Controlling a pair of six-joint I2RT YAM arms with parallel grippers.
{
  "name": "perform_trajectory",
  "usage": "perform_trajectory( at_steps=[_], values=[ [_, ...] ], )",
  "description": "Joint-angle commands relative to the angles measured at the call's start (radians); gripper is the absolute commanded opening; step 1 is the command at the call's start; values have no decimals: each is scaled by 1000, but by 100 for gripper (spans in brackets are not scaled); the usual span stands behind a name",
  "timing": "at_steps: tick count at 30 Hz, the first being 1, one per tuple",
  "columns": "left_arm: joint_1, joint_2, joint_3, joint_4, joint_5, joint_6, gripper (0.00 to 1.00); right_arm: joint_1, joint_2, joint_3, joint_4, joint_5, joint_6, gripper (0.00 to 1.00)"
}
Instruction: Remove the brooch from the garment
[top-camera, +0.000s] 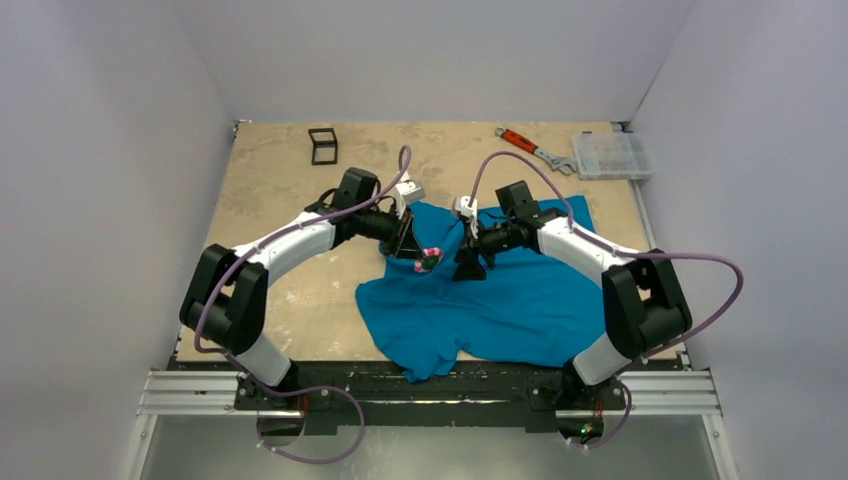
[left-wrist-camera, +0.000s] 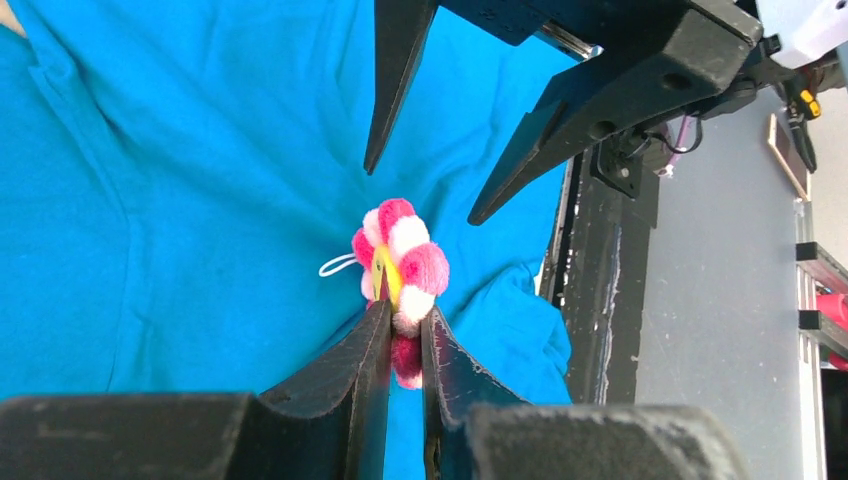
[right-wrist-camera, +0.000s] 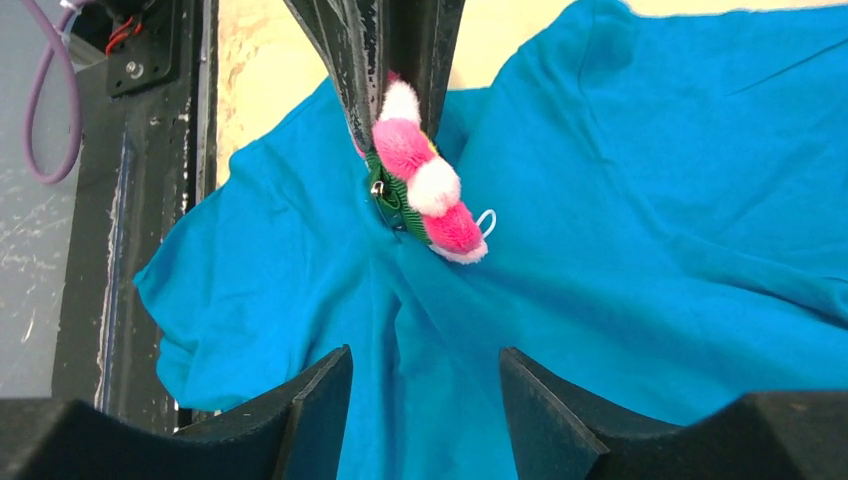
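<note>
Your left fingers (left-wrist-camera: 350, 370) are closed almost all the way, with only a narrow slot between them. They pinch the lower rim of the brooch (left-wrist-camera: 400, 255). Your right fingers (right-wrist-camera: 310, 400) are spread wide and hold nothing. Their tips hang just beside the brooch, apart from it, and I cannot tell whether they press on the cloth.

The grasp is made, but the brooch is not yet free. The garment (right-wrist-camera: 650, 200) rises in a tented fold to the brooch's green backing (right-wrist-camera: 392, 200), where a small metal piece sits against the fabric. I judge that what is left is to pin the cloth down with the open fingers, pull or unclip the brooch, and carry it clear.

The brooch is round, so it has no real long axis. It stands on edge with its backing toward the fold and its petals facing away from it. The row of petals runs in line with your left fingers. A small white loop (left-wrist-camera: 338, 265) hangs beside it.

On the worktop (top-camera: 280, 170), the brooch (top-camera: 431, 258) sits about midway between the left and right edges, at mid-depth. The garment (top-camera: 520, 300) spreads from there toward the right edge and down to the near edge.
</note>
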Motion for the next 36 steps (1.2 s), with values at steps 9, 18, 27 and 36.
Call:
perform_trajectory(
  at_steps=[9, 18, 27, 36],
  values=[
    [-68, 92, -82, 176, -163, 39, 3, -12, 140, 89, -27, -53, 5, 52],
    [-101, 116, -133, 168, -159, 45, 6, -30, 176, 111, -100, -52, -43, 50],
    [-100, 152, -134, 147, -212, 68, 20, -29, 217, 100, 7, -79, 58, 52],
    [-101, 175, -143, 188, -193, 39, 21, -28, 273, 135, -9, -86, 69, 50]
  ],
)
